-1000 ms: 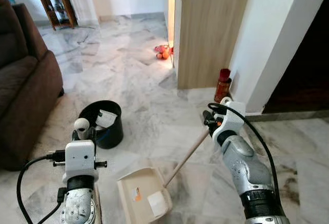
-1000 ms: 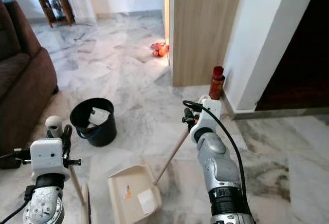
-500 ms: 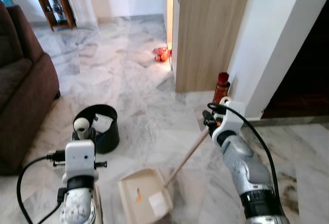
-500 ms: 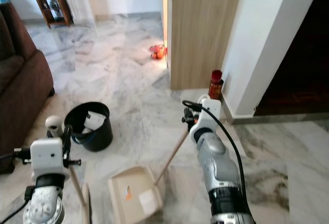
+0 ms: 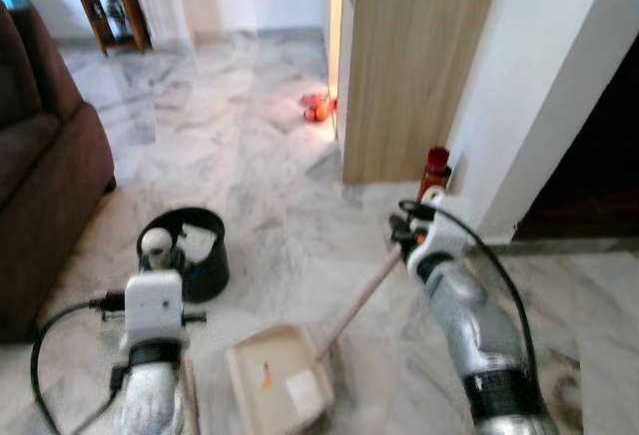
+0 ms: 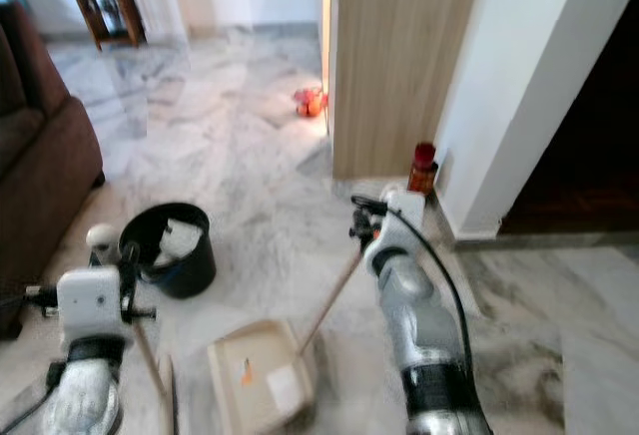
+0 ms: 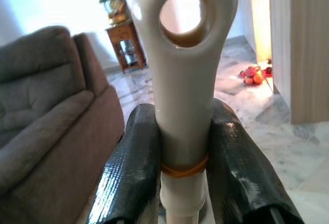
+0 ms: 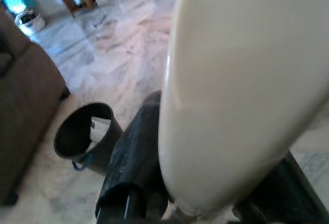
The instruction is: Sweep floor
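Your left arm is raised low in front of you, its white wrist block upright, and the left gripper point(image 7: 182, 183) has both black fingers point(image 7: 133, 167) pressed flat against either side of a cream handle. Your right arm reaches forward and slightly inward, silver forearm angled up with a black cable looping over the wrist, and the right gripper point(image 5: 401, 236) is clamped on the top end of the dustpan's long handle, one black finger point(image 8: 136, 157) lying alongside it.
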### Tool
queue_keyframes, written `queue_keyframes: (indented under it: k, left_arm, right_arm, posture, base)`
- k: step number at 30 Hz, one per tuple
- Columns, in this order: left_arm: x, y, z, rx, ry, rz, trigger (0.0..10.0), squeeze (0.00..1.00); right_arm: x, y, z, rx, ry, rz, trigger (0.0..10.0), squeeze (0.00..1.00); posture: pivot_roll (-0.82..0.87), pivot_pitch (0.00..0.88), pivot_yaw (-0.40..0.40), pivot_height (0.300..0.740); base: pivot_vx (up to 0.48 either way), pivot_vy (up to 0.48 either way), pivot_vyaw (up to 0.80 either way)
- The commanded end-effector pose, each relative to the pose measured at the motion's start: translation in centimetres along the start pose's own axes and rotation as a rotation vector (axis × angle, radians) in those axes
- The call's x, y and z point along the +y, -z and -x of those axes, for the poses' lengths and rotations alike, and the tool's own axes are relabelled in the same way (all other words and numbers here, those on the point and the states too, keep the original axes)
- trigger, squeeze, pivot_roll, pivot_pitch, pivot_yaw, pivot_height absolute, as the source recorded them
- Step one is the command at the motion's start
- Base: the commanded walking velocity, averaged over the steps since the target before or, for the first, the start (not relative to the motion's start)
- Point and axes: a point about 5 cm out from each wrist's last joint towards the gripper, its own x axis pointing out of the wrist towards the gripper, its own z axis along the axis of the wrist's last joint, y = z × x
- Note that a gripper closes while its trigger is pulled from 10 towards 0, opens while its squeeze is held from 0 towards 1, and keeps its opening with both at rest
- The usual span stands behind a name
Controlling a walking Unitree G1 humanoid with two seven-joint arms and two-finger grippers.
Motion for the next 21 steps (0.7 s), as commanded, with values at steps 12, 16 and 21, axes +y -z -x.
queue_keyframes:
  k: [12,16,21]
  left_arm:
    - [0.06,-0.74,-0.14,-0.035,-0.004,-0.014,10.0,0.00]
    - [0.06,-0.74,-0.13,-0.034,-0.006,-0.015,10.0,0.00]
    - [0.05,-0.76,-0.13,-0.035,-0.005,-0.014,10.0,0.00]
  right_arm:
    - [-0.10,-1.34,0.04,-0.057,-0.010,-0.022,10.0,0.00]
    - [-0.14,-1.35,0.05,-0.056,-0.011,-0.023,10.0,0.00]
    - [-0.13,-1.36,0.04,-0.056,-0.010,-0.021,10.0,0.00]
  posture:
    - [-0.18,0.036,0.066,0.740]
    - [-0.18,0.038,0.065,0.740]
    - [-0.18,0.039,0.065,0.740]
  base:
    - [0.265,0.000,0.00]
    - [0.266,0.000,0.00]
    - [0.267,0.000,0.00]
